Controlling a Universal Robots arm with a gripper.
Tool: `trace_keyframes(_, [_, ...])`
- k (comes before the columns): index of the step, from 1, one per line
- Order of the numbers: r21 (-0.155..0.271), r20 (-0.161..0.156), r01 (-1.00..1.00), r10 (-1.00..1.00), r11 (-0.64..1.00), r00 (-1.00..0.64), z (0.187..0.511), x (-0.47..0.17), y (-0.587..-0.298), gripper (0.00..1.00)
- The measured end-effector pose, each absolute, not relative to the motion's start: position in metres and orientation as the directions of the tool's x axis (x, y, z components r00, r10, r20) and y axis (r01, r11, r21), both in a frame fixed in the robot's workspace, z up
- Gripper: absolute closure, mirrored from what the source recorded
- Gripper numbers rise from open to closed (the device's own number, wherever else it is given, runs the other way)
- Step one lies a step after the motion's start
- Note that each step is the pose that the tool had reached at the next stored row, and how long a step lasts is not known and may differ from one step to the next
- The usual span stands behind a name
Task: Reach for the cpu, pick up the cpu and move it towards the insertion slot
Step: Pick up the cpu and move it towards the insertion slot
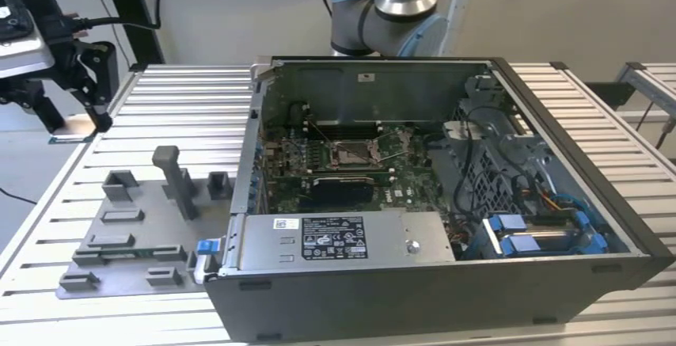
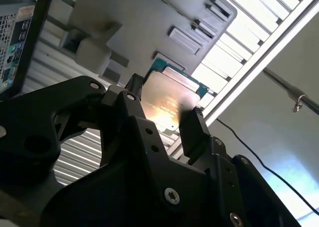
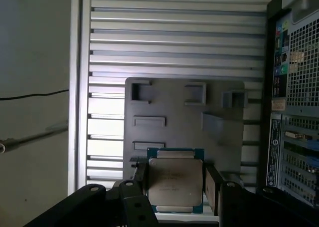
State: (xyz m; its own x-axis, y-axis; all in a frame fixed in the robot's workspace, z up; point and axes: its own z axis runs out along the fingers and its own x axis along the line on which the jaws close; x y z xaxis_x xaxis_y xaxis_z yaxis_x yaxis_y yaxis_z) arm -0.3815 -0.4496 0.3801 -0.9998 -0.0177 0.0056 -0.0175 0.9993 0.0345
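Observation:
My gripper (image 1: pixel 72 123) hangs above the slatted table's far corner on the exterior view's left, shut on the cpu (image 1: pixel 71 131), a thin silvery square held flat between the black fingers. In both wrist views the cpu (image 3: pixel 175 181) (image 2: pixel 167 101) shows its silvery face with a teal-green rim, with one finger (image 3: pixel 140 175) against each side. The insertion slot (image 1: pixel 352 153), a silver-framed square socket, lies on the green motherboard inside the open computer case (image 1: pixel 571 227), well to the exterior view's right of the gripper.
A grey fixture plate (image 1: pixel 127 239) with raised blocks lies on the slatted table (image 1: pixel 180 108) between gripper and case; it also lies below the cpu in the first wrist view, fixture plate (image 3: pixel 184 119). The arm's base (image 1: pixel 385 13) stands behind the case. The case's rear wall (image 3: pixel 294 112) is beside the plate.

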Motion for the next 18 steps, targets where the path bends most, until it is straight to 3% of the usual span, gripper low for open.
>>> trace_keyframes(18, [0.034, 0.006, -0.017, -0.018, 0.999, -1.000, 0.380, -0.349, -0.450, 1.00])
